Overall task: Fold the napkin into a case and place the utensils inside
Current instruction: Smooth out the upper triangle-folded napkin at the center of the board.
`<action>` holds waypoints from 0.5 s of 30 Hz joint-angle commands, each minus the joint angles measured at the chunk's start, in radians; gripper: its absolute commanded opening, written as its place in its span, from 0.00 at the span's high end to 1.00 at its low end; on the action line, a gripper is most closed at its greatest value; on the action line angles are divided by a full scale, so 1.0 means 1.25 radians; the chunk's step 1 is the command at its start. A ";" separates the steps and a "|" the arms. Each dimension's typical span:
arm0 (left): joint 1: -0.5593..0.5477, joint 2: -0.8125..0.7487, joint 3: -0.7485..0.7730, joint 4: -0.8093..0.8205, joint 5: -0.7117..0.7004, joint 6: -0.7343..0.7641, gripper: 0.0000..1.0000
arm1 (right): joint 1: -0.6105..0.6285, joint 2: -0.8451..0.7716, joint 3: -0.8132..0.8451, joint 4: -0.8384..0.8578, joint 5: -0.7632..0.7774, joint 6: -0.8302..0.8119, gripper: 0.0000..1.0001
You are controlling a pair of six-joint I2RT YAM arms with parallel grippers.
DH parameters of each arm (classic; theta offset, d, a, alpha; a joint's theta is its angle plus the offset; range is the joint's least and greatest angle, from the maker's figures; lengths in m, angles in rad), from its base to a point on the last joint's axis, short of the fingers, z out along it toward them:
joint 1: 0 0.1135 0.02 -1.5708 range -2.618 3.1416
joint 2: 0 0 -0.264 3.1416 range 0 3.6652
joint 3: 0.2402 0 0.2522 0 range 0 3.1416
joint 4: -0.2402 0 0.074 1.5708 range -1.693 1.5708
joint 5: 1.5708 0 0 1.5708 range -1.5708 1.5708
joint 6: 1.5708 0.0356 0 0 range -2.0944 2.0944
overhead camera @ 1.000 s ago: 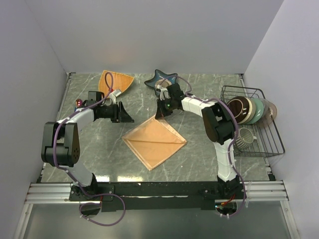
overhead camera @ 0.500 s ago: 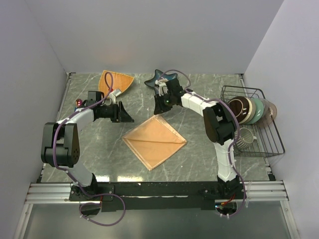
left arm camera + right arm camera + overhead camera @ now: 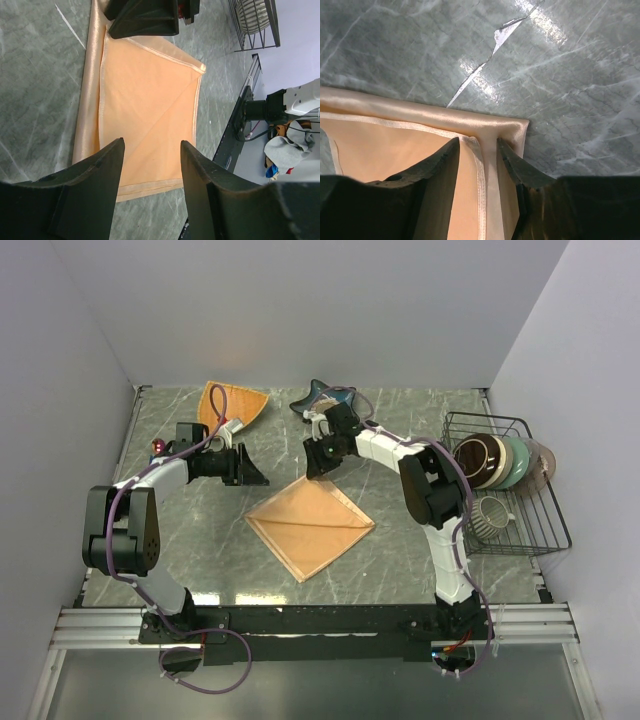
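The table [image 3: 400,430] is grey-green marbled stone, and everything sits toward its middle and far side, within reach of both arms.

The napkin [image 3: 310,525] lies flat in the middle of the table, between the two arms and turned like a diamond. One corner points to the far side, one to the near edge, and one to each side. It is nearly square, so it has no strong long axis. A crease runs across it from the left corner to the right corner, and a strip of a lower layer shows along one edge, so I judge it partly folded and not yet a case.

A wire rack [image 3: 556,502] of bowls and a cup stands at the right edge, well clear of the work. At the far side are an orange fan-shaped dish [image 3: 240,400] and a dark star-shaped dish [image 3: 325,395].

The right claw [image 3: 318,462] is at the napkin's far corner. Its jaws are narrowly apart and straddle the hem without pinching it, probably to take or smooth that corner. The left claw [image 3: 255,472] hovers just left of the napkin, facing it, jaws half open and holding nothing, likely waiting.

A small purplish glint [image 3: 158,446] behind the left arm may be one of the utensils, but it is too small to tell.
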 commanded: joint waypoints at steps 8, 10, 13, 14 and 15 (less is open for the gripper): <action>0.005 -0.019 0.006 0.031 0.020 0.001 0.45 | 0.013 -0.023 0.007 0.008 -0.009 -0.019 0.71; 0.005 -0.017 0.003 0.037 0.021 -0.005 0.45 | 0.013 -0.025 0.009 0.002 -0.014 -0.021 0.71; 0.005 -0.016 0.004 0.040 0.020 -0.007 0.45 | 0.014 -0.022 0.015 -0.002 -0.021 -0.024 0.72; 0.005 -0.016 0.006 0.039 0.020 -0.007 0.45 | 0.014 -0.021 0.018 -0.003 -0.020 -0.024 0.75; 0.005 -0.016 0.007 0.036 0.018 -0.005 0.45 | 0.015 -0.021 0.018 -0.005 -0.018 -0.024 0.79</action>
